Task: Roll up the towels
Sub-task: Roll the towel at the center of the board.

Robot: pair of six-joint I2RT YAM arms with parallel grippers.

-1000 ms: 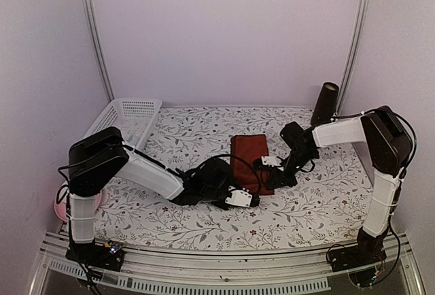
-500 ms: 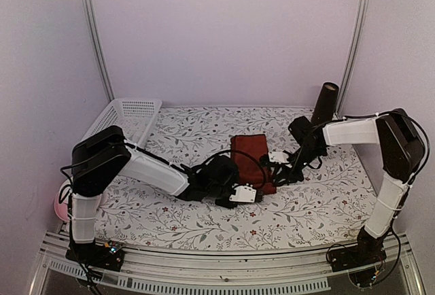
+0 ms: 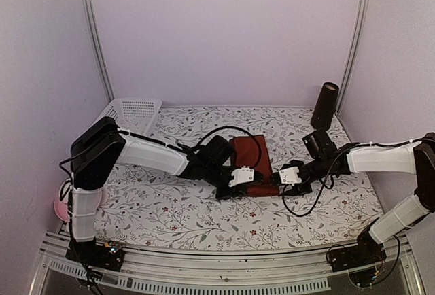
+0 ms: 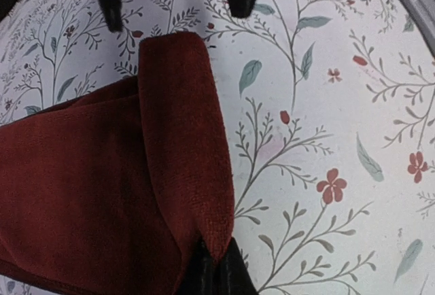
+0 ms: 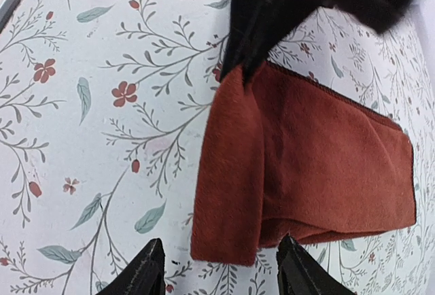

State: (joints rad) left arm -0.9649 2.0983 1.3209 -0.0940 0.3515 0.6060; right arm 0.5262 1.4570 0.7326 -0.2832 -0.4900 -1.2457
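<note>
A dark red towel (image 3: pixel 250 155) lies on the flowered table cloth, its near edge folded over into a thick strip (image 4: pixel 180 139). My left gripper (image 4: pixel 217 271) is shut on one end of that strip, seen from above at the towel's near left corner (image 3: pixel 253 187). My right gripper (image 5: pixel 221 271) stands open just off the strip's other end (image 5: pixel 228 240), its fingers (image 5: pixel 146 271) on either side and not touching. From above, the right gripper (image 3: pixel 279 181) sits at the towel's near right corner. The left gripper's fingers (image 5: pixel 255 37) show pinching the far end in the right wrist view.
A white plastic basket (image 3: pixel 129 115) stands at the back left. A dark cylinder (image 3: pixel 325 105) stands at the back right. Black cables (image 3: pixel 228 132) loop over the towel's far side and under the right arm (image 3: pixel 302 206). A pink object (image 3: pixel 61 206) sits off the table's left edge.
My right gripper has opened and drawn back to the right, off the towel. My left gripper has shut on the folded edge and hardly moved.
</note>
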